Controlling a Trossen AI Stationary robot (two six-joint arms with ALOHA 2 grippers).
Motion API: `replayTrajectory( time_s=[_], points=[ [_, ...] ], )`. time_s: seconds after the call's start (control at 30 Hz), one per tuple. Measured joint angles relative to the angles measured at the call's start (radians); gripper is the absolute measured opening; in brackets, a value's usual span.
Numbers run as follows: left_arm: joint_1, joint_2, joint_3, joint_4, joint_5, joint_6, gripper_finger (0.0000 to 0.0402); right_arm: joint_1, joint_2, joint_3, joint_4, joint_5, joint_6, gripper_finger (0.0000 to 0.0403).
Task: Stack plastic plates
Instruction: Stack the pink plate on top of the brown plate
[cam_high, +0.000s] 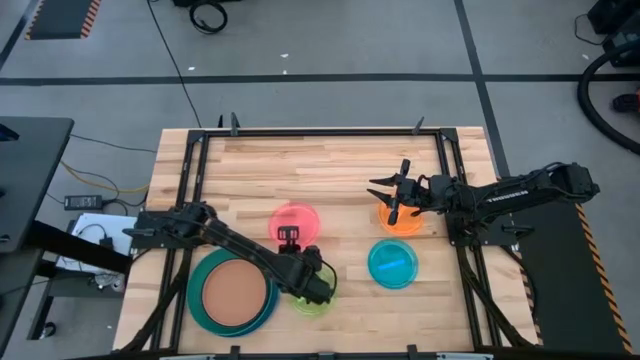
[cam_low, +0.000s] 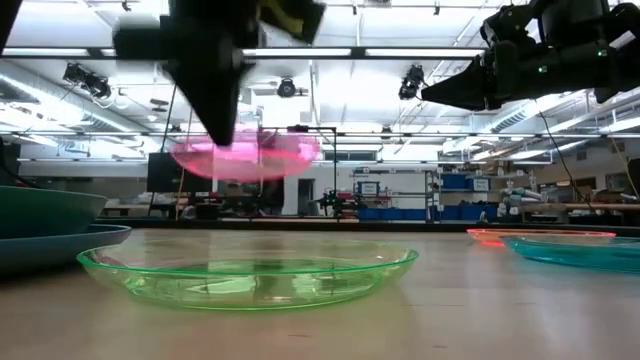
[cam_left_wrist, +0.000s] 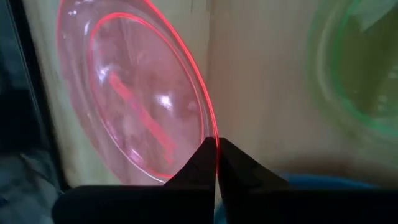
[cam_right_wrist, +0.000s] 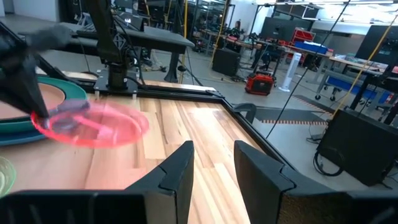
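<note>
Left end effector: pinching pink plate rim, raised
Right end effector: parted, above orange plate
Counter: pale wood
Room: workshop

Two slim black jointed arms are showing, each ending in a gripper with dark, wedge-shaped fingers, matte and unmarked.

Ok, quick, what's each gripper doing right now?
Left gripper: closed on the pink plate's rim, plate lifted off the table.
Right gripper: open, empty, above the orange plate.
</note>
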Motion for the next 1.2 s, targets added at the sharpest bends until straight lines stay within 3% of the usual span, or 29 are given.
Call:
replayTrajectory(
  time_s=[0.23, 0.4, 0.6, 0.73, 0.97, 1.2],
  points=[
    [-0.036, -0.005, 0.184, -0.070, 0.251, -0.249, 0.0013, 0.000, 0.000, 0.000, -0.004, 0.000, 0.000, 0.0125],
    [-0.062, -0.009, 0.256, -0.070, 0.362, -0.481, 0.0013, 0.000, 0.000, 0.000, -0.004, 0.000, 0.002, 0.0125],
    [-0.079, -0.009, 0.259, -0.071, 0.521, -0.662, 0.0013, 0.000, 0.000, 0.000, -0.006, 0.000, 0.013, 0.0125],
    [-0.078, -0.009, 0.257, -0.070, 0.563, -0.753, 0.0013, 0.000, 0.000, 0.000, -0.012, 0.000, 0.012, 0.0125],
    [-0.093, -0.008, 0.145, -0.072, 0.711, -0.884, 0.0013, 0.000, 0.000, 0.000, -0.016, 0.000, -0.010, 0.0125],
    [-0.124, -0.008, 0.105, -0.071, 0.733, -0.999, 0.0013, -0.011, 0.000, 0.000, -0.017, 0.001, -0.039, 0.0125]
  ],
)
